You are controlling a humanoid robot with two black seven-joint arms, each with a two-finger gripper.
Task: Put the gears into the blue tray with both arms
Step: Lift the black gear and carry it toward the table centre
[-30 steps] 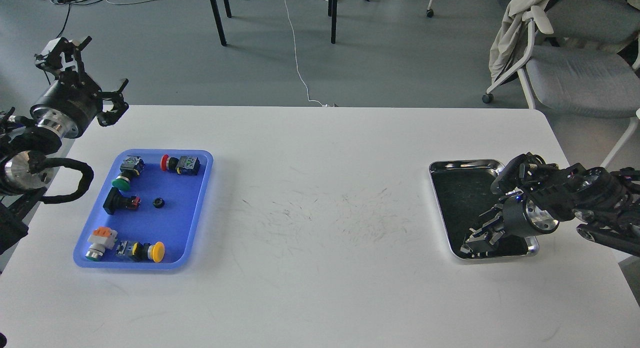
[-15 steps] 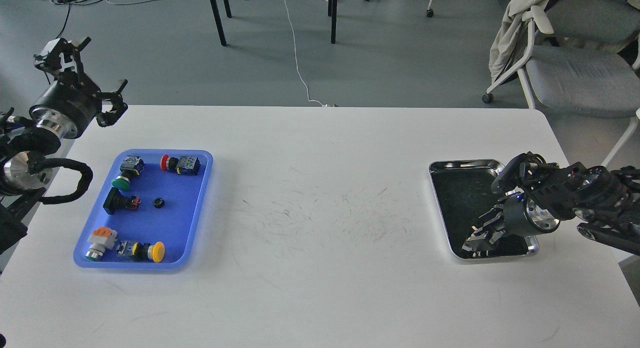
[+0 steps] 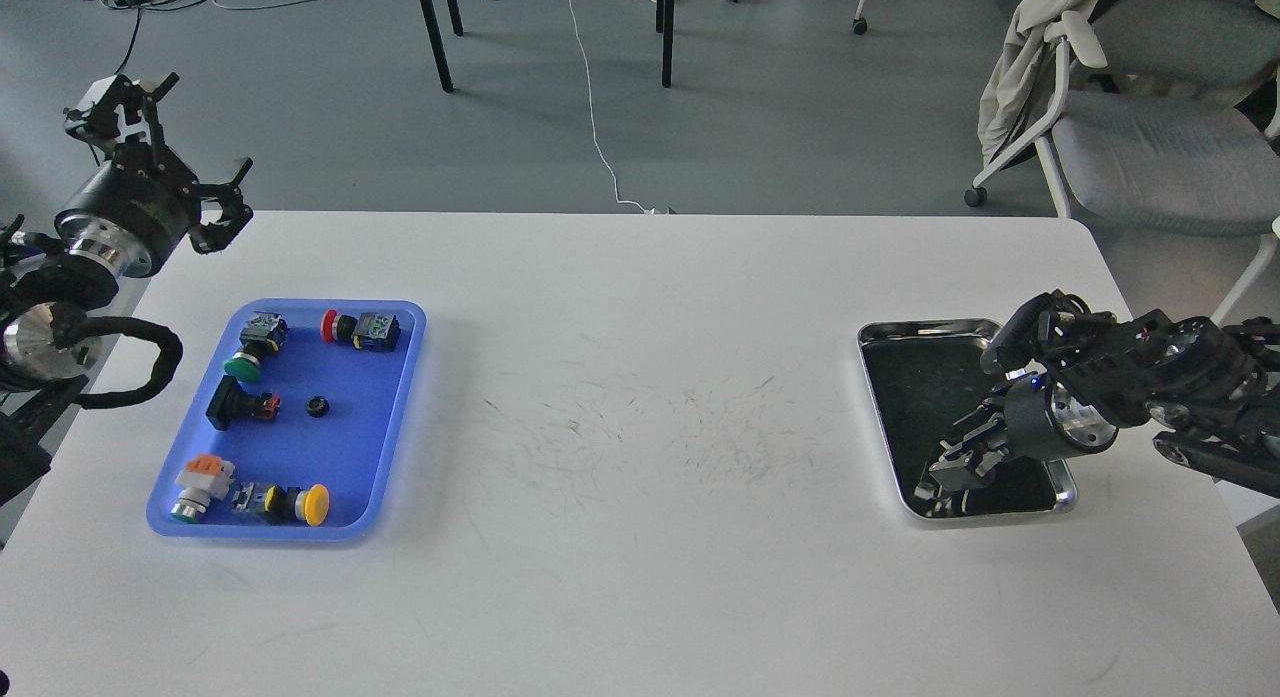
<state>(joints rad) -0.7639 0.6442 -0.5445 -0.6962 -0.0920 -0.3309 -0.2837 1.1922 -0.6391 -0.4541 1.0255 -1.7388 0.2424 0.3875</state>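
Note:
The blue tray (image 3: 352, 455) lies on the left of the white table, and one small black gear (image 3: 318, 407) rests near its middle. My left gripper (image 3: 172, 155) hangs open and empty above the table's far left corner, well behind the blue tray. My right gripper (image 3: 950, 469) points down over the front part of the shiny steel tray (image 3: 930, 326) on the right. Its dark fingers blend with the tray's dark inside, so I cannot make out whether they hold anything. No other gear shows.
Several coloured push-button switches (image 3: 360, 329) lie around the gear inside the blue tray. The white table (image 3: 640, 377) has faint scuff marks in its middle. An office chair (image 3: 1130, 127) stands behind the far right corner.
My right gripper has lifted a little from the steel tray's front corner. The left gripper has not moved. The gear and the switches have not moved.

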